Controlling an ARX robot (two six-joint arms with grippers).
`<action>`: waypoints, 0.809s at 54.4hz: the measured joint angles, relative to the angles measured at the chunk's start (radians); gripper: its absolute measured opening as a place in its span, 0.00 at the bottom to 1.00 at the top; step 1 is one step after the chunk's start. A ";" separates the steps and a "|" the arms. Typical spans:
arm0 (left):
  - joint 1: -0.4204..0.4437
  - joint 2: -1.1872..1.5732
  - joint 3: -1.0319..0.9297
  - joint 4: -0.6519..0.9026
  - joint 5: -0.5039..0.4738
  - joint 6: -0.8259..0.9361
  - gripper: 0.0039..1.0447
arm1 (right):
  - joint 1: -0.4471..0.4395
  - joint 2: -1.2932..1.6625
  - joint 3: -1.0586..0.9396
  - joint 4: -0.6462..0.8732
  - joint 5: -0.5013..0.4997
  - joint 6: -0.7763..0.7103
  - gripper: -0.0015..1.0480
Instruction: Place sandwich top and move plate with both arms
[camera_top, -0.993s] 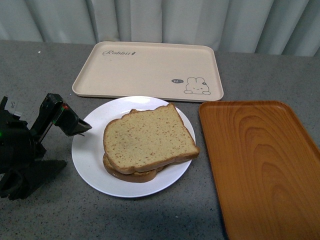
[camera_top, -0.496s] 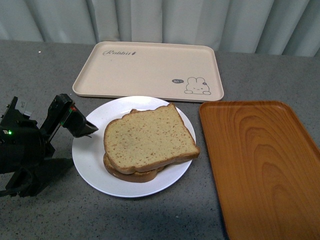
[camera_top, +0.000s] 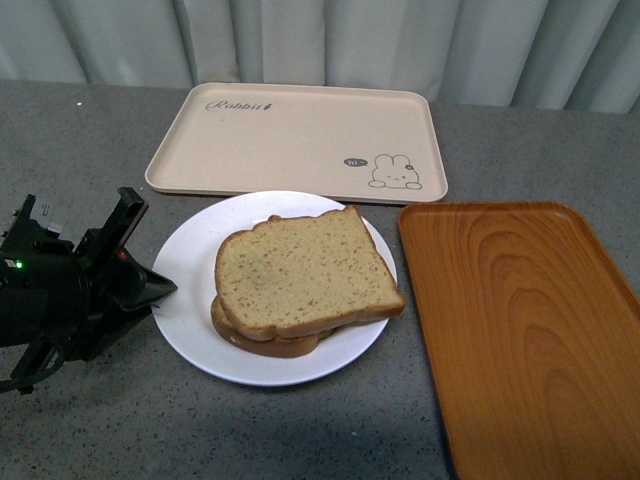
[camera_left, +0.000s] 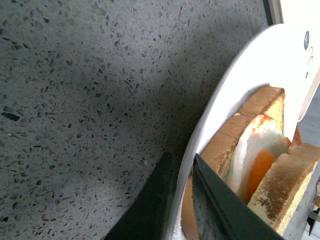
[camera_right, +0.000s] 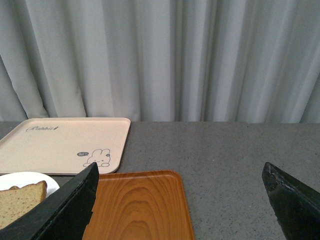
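Front view, centre: I see the tan speckled sandwich top hiding most of the lower slice; left gripper pinches the rim of the white plate.

Two trays, one plate, two bread slices, one egg, two pincers

There's the left gripper pinching the plate by its rim, one black finger under, one over. The sandwich top sits over white egg with orange yolk, and the speckled grey table lies beneath
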 joint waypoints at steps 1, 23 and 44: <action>0.000 0.000 0.000 0.001 0.000 0.000 0.07 | 0.000 0.000 0.000 0.000 0.000 0.000 0.91; 0.026 -0.003 -0.035 0.132 0.082 -0.060 0.04 | 0.000 0.000 0.000 0.000 0.000 0.000 0.91; 0.055 -0.005 -0.093 0.532 0.185 -0.281 0.04 | 0.000 0.000 0.000 0.000 0.000 0.000 0.91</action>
